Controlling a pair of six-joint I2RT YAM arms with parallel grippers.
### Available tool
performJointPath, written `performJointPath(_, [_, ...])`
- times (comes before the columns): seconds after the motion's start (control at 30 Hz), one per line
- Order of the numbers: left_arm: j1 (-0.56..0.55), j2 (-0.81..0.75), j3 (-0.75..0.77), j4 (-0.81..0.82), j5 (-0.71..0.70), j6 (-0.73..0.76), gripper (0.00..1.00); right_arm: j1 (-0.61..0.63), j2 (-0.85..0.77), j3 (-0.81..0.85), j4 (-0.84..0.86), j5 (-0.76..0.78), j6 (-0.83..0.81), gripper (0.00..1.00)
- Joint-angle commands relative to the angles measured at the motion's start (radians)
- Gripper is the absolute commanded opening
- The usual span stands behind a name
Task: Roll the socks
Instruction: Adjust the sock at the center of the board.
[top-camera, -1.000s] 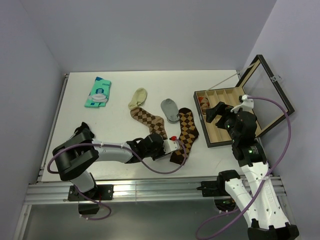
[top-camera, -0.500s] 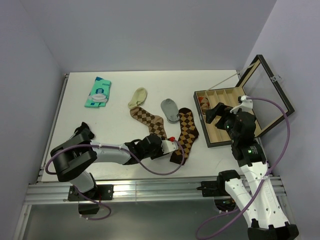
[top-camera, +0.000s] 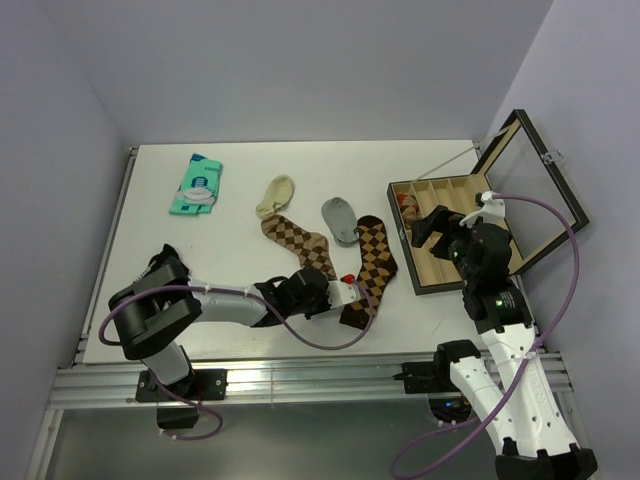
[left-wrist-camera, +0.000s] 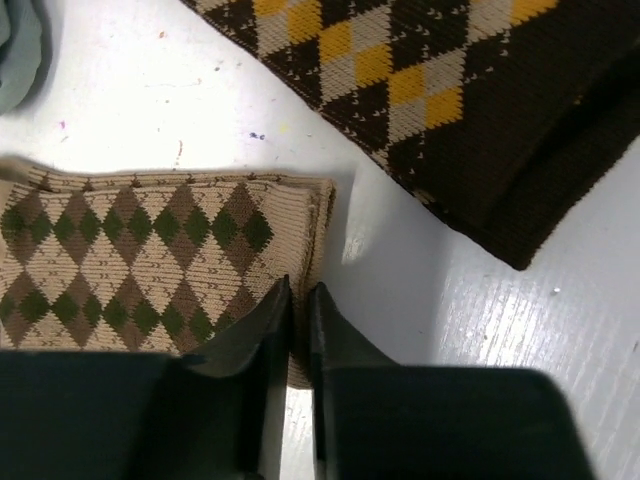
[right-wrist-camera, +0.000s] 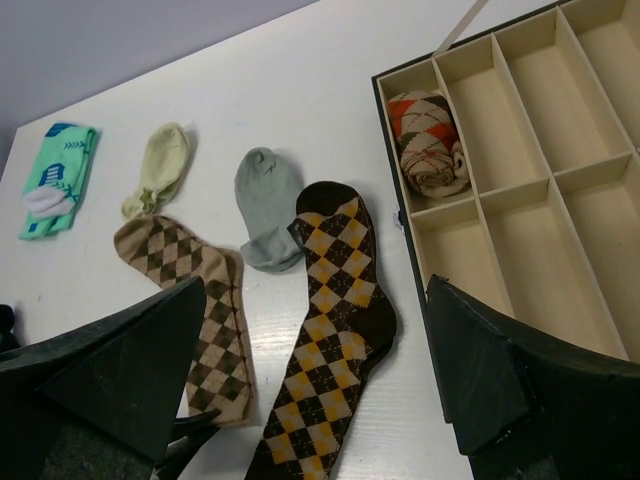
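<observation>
A long dark-brown sock with orange and tan diamonds (top-camera: 372, 265) lies flat on the table, also in the right wrist view (right-wrist-camera: 335, 330) and the left wrist view (left-wrist-camera: 450, 90). Beside it on the left lies a tan argyle sock with brown diamonds (top-camera: 300, 243) (left-wrist-camera: 140, 260). My left gripper (top-camera: 322, 281) (left-wrist-camera: 300, 310) is low on the table, shut on the edge of the tan sock's near end. My right gripper (top-camera: 435, 225) (right-wrist-camera: 315, 300) is open and empty, held above the box.
An open wooden box with dividers (top-camera: 470, 262) stands at the right, a rolled argyle sock (right-wrist-camera: 428, 140) in one compartment. A small grey sock (top-camera: 341, 218), a small cream sock (top-camera: 276, 195) and a green packaged pair (top-camera: 197, 184) lie farther back.
My left gripper has shifted only slightly at the tan sock's near end. The right arm has not moved.
</observation>
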Motion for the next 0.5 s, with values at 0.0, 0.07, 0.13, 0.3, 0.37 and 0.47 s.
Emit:
performJointPath(0.0, [0.006,-0.003,0.025,-0.077,0.090,0.000,0.13,0.003,-0.015,-0.003,0.015,0.005,-0.011,0.98])
performJointPath(0.07, [0.009,-0.023,0.030,-0.110,0.122,0.001,0.08,0.003,-0.013,-0.002,0.017,-0.004,-0.011,0.97])
performJointPath(0.13, [0.015,-0.035,0.056,-0.170,0.170,0.019,0.04,0.003,-0.008,-0.001,0.018,-0.012,-0.013,0.96])
performJointPath(0.3, [0.105,-0.075,0.168,-0.420,0.413,0.072,0.00,0.003,0.004,0.005,0.031,-0.066,-0.020,0.94])
performJointPath(0.37, [0.151,-0.086,0.197,-0.549,0.495,0.124,0.00,0.003,0.008,-0.002,0.043,-0.089,-0.020,0.94])
performJointPath(0.47, [0.249,-0.080,0.249,-0.727,0.647,0.220,0.00,0.014,0.004,-0.019,0.072,-0.129,-0.017,0.93])
